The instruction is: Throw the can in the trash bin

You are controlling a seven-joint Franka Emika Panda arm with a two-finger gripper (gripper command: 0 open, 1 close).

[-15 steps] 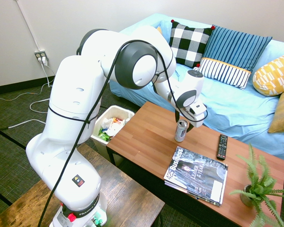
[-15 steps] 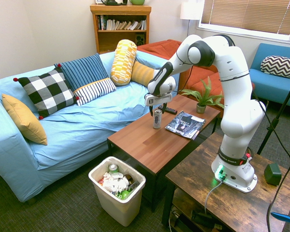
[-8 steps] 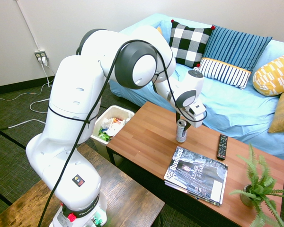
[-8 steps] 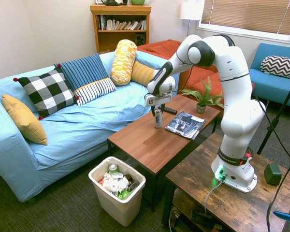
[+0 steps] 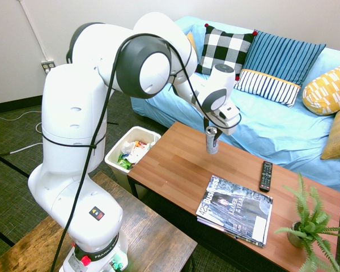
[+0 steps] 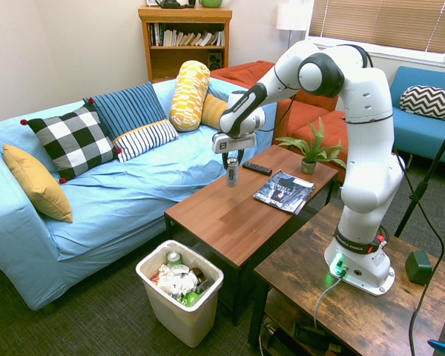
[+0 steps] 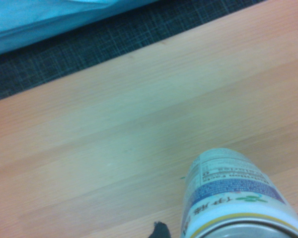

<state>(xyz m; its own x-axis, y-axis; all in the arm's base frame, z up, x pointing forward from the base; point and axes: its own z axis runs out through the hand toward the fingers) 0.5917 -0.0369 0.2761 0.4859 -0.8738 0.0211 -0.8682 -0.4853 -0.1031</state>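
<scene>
The slim silver can (image 5: 212,141) hangs upright in the air above the wooden coffee table (image 5: 175,164), and my gripper (image 5: 211,131) is shut on its top. The second exterior view shows the can (image 6: 232,172) lifted off the table (image 6: 230,219) under the gripper (image 6: 231,161). In the wrist view the can (image 7: 232,198) rises from the lower edge, with its printed label and shiny rim over the table's wood. The white trash bin (image 5: 122,145) stands on the floor at the table's end, holding several pieces of rubbish; in the second exterior view the bin (image 6: 208,302) is below the table's near end.
On the table lie a magazine (image 5: 236,208), a black remote (image 5: 266,175) and a potted plant (image 5: 309,226). A blue sofa (image 5: 272,124) with several cushions runs behind the table. A darker wooden table (image 5: 147,238) bears the arm's base.
The gripper has lifted the can off the table and carried it toward the sofa-side, bin end. The arm's upper links have swung the same way.
</scene>
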